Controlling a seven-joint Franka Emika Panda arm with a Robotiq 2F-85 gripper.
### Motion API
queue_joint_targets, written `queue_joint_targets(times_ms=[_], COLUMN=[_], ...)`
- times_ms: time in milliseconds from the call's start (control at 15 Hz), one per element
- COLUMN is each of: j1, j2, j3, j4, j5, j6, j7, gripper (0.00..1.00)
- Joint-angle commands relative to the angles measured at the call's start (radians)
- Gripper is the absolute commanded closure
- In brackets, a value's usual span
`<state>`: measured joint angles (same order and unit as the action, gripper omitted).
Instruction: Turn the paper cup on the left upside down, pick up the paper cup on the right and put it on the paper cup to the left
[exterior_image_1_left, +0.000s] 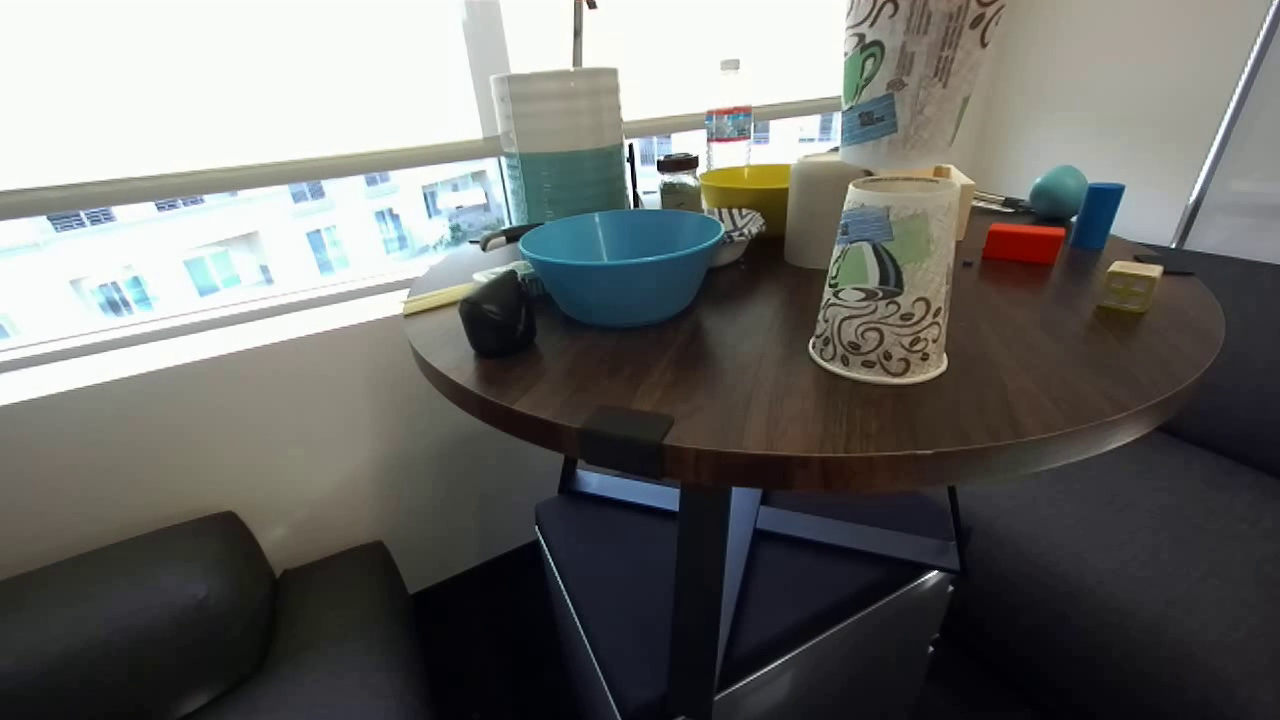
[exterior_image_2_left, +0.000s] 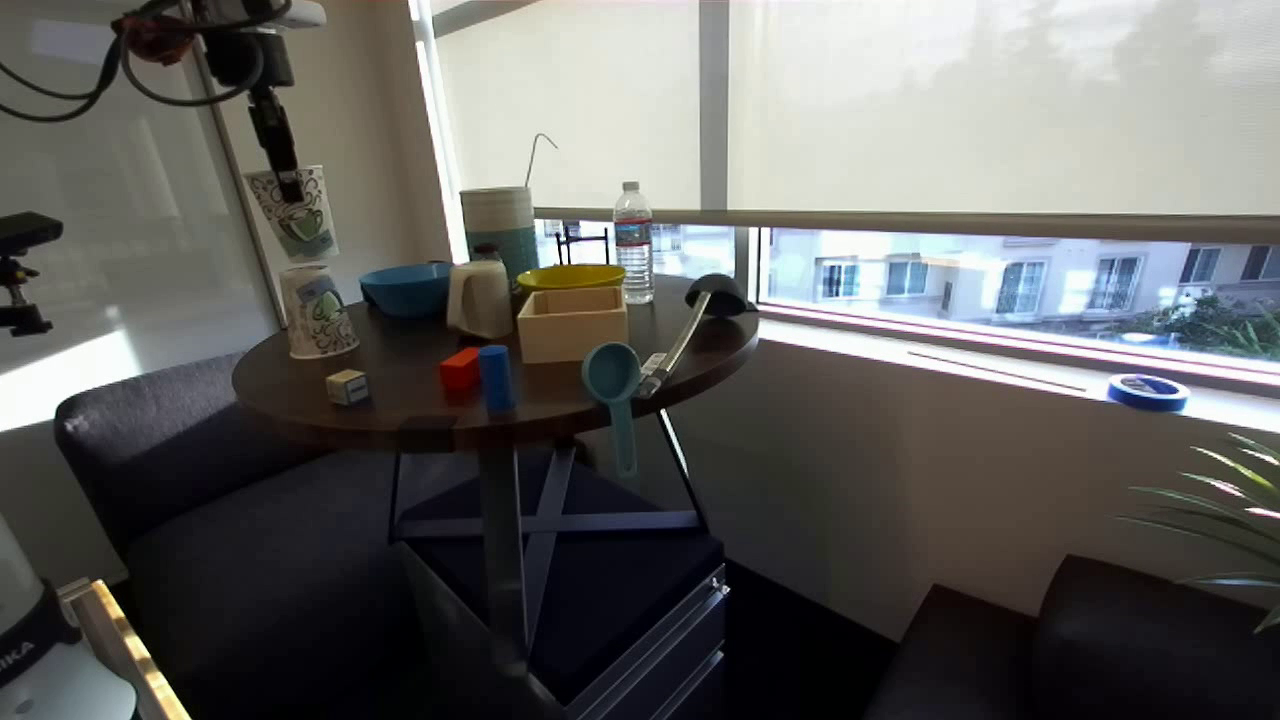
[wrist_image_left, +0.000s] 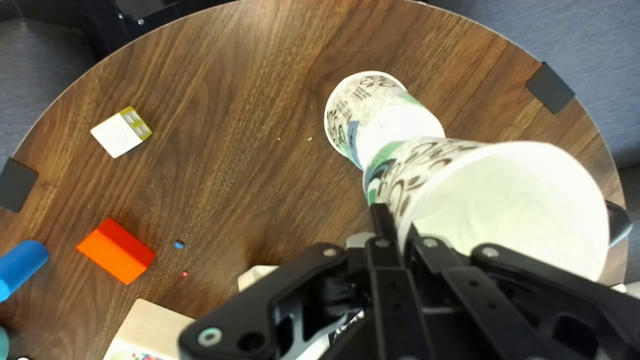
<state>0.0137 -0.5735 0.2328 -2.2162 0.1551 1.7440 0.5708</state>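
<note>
I'm watching the pincer (wrist_image_left: 398, 227) pinching the upright cup (exterior_image_2_left: 304, 221) at its rim, likely best for light, crushable paper, and holding it just above the upended cup (exterior_image_1_left: 885, 290) on the counter (exterior_image_1_left: 760, 400).

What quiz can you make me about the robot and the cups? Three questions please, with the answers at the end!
1. True or false: the lower paper cup stands upside down on the table.

2. Which thing is the gripper holding?
A) the water bottle
B) the upper paper cup
C) the yellow bowl

3. Fill in the missing colour: in an exterior view, a ____ roll of tape lies on the windowsill.

Key: 1. True. 2. B. 3. Blue.
</note>
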Motion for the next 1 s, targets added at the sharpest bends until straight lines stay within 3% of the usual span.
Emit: queue_joint_targets(times_ms=[0,533,933], j1=[0.007,0.020,0.022], j2=[0.049,0.055,0.072], j3=[0.002,-0.001,-0.003], j4=[0.065,0.084,0.079], j5=[0.020,0.021,0.023], j6=[-0.059,-0.129,-0.107], j7=[0.035,0.026,0.024], gripper=[0.99,0.99,0.99])
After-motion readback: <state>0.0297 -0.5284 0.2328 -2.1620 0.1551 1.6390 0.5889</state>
